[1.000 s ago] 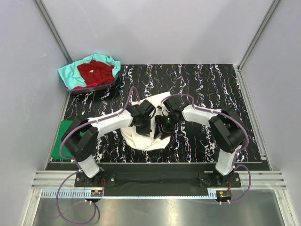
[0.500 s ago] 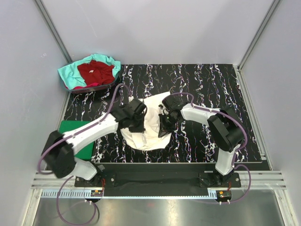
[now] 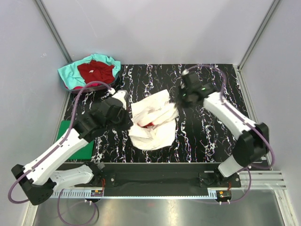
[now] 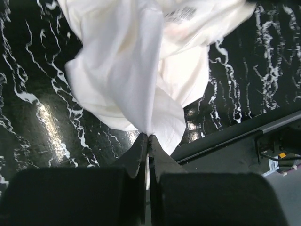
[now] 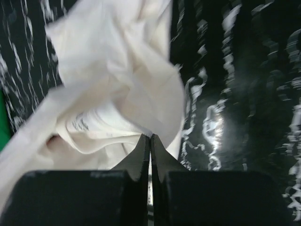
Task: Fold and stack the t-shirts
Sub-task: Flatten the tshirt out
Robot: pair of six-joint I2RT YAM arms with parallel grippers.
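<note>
Moved left claw slightly to left and right claw slightly to right, away from earlier huddle at mid-surface. Shut both from part-open to tight pinch on cloth of white t-shirt. Lifted shirt off flat heap, stretched it between claws, exposed bit of red print. Dropped left elbow toward near-left corner, pushed right elbow out to right edge.

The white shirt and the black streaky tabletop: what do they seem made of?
The white crumpled t-shirt looks like soft, matte knit cloth, probably cotton: it drapes in loose folds where the left fingers and right fingers pinch it. The black tabletop with white veins looks like glossy marble-patterned laminate or printed sheet, since light glare shines off it; real stone cannot be ruled out.
</note>
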